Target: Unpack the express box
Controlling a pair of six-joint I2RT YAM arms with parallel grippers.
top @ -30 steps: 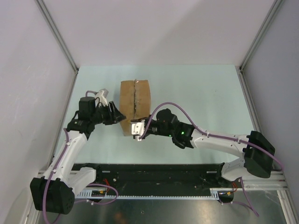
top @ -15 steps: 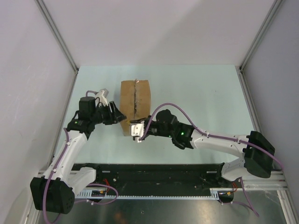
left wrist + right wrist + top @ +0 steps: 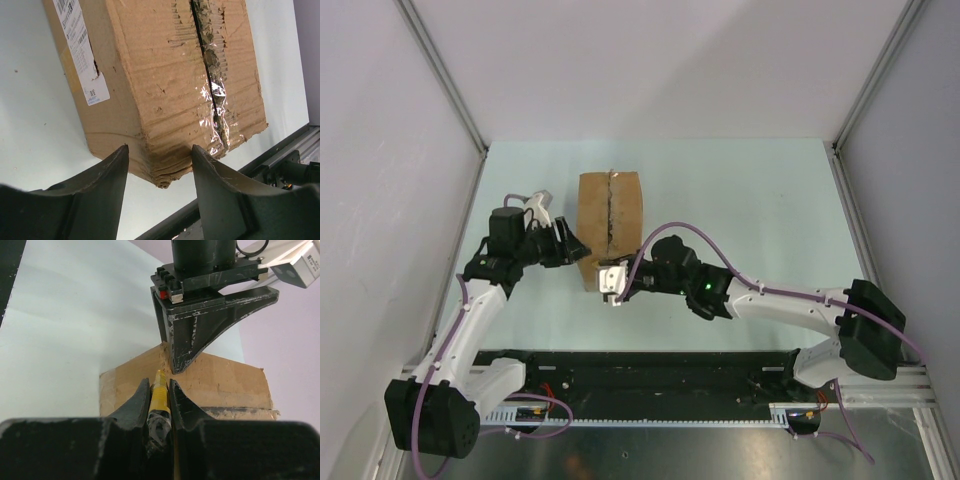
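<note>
The express box is a brown carton lying lengthwise mid-table, its top flaps meeting at a torn, taped centre seam. A white label is on its left side. My left gripper is open at the box's near-left corner, and that crumpled corner sits between the fingers without clear contact. My right gripper is shut on a yellow utility knife, whose tip points at the near end of the box. A left finger hangs just beyond it.
A black rail runs along the near table edge behind both arm bases. Grey walls with metal posts close in the pale green table on the left, right and back.
The left gripper's jaws have spread wider around the box corner. The right gripper with the knife has sunk slightly at the box's near end.
</note>
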